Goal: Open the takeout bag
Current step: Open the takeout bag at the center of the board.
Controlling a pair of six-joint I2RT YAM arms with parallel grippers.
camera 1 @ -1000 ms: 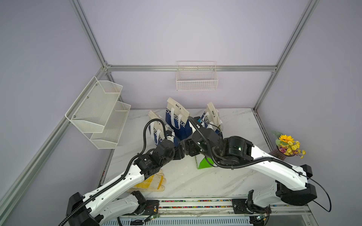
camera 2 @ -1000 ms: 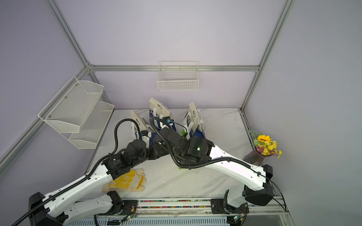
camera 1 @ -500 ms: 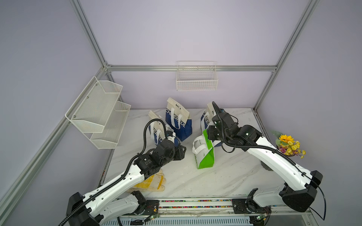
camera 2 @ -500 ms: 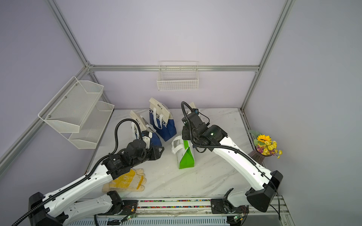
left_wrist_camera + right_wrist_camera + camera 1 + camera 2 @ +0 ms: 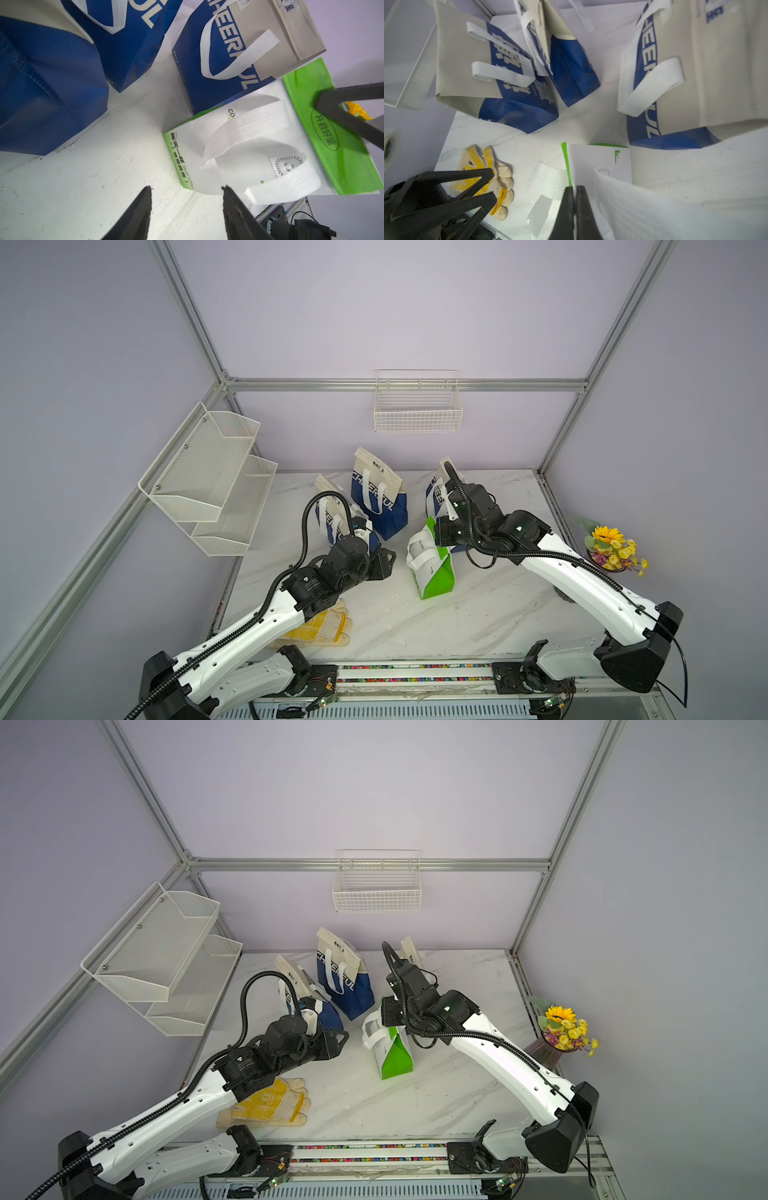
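The takeout bag (image 5: 434, 572) (image 5: 395, 1056) is green and white with white strap handles. It stands upright mid-table, its top folded over. My right gripper (image 5: 436, 531) (image 5: 384, 1013) (image 5: 573, 188) is at the bag's top, on its far right side. It is shut on the thin green edge of the top flap (image 5: 566, 166). My left gripper (image 5: 388, 562) (image 5: 341, 1042) (image 5: 187, 188) is well above the table just left of the bag. It is open, with only bare table between its fingers. The left wrist view shows the bag (image 5: 239, 149) close ahead.
Three blue and beige tote bags (image 5: 378, 497) (image 5: 332, 518) (image 5: 436, 493) stand behind the takeout bag. A yellow and cream glove (image 5: 320, 626) lies under my left arm. Flowers (image 5: 611, 547) sit at the table's right edge. A mesh shelf (image 5: 212, 477) and a wire basket (image 5: 417, 406) hang on the walls.
My right gripper has drawn back to the right from beside the left gripper and closed on the bag's top flap. The left gripper has hardly moved.
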